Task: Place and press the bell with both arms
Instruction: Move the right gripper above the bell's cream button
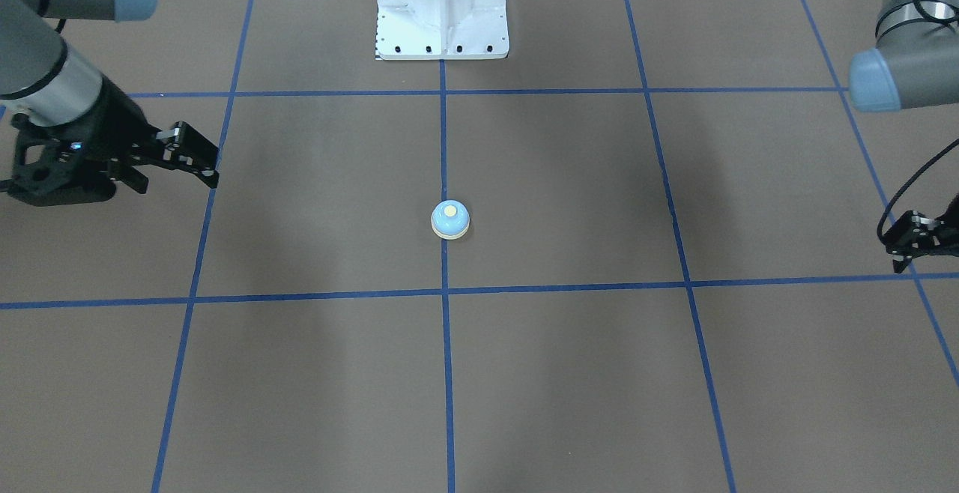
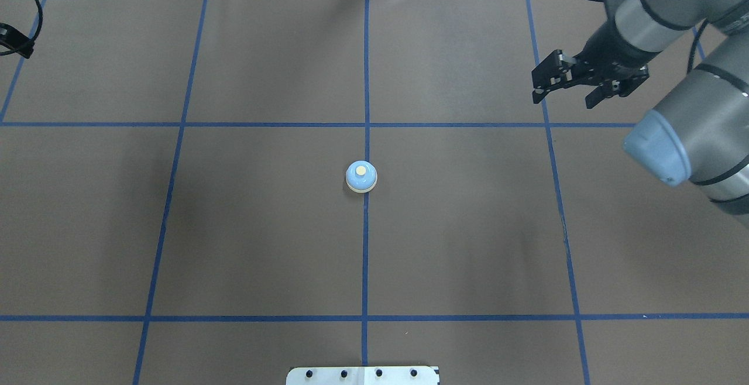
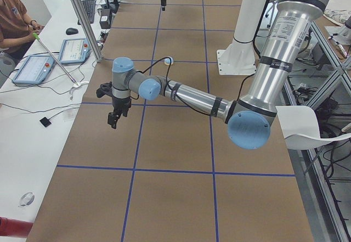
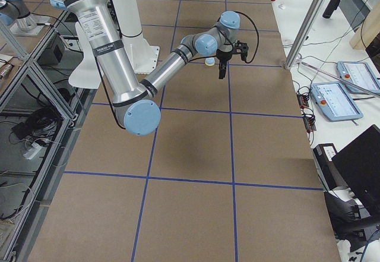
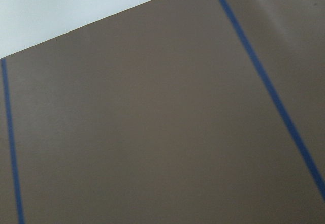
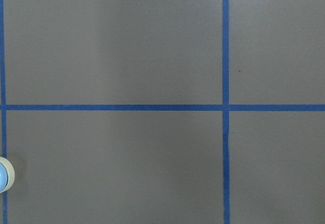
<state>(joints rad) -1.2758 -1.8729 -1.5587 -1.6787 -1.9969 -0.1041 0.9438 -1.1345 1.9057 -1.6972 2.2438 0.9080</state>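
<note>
The bell point(image 1: 450, 219), light blue with a cream base and cream button, stands upright on the centre blue line of the table; it also shows in the overhead view point(image 2: 361, 176). Only its edge shows at the lower left in the right wrist view point(image 6: 4, 176). My right gripper point(image 2: 563, 98) is open and empty, above the table far to the bell's right. It also shows in the front view point(image 1: 177, 180). My left gripper point(image 1: 910, 244) is at the table's far left edge, cut off by the frame. Its visible finger is spread outward and it holds nothing.
The white bolted pedestal point(image 1: 442, 10) stands on the robot's side of the table. Blue tape lines point(image 2: 366, 81) divide the brown table top into squares. Operators' desks with tablets point(image 3: 33, 69) lie beyond the far edge.
</note>
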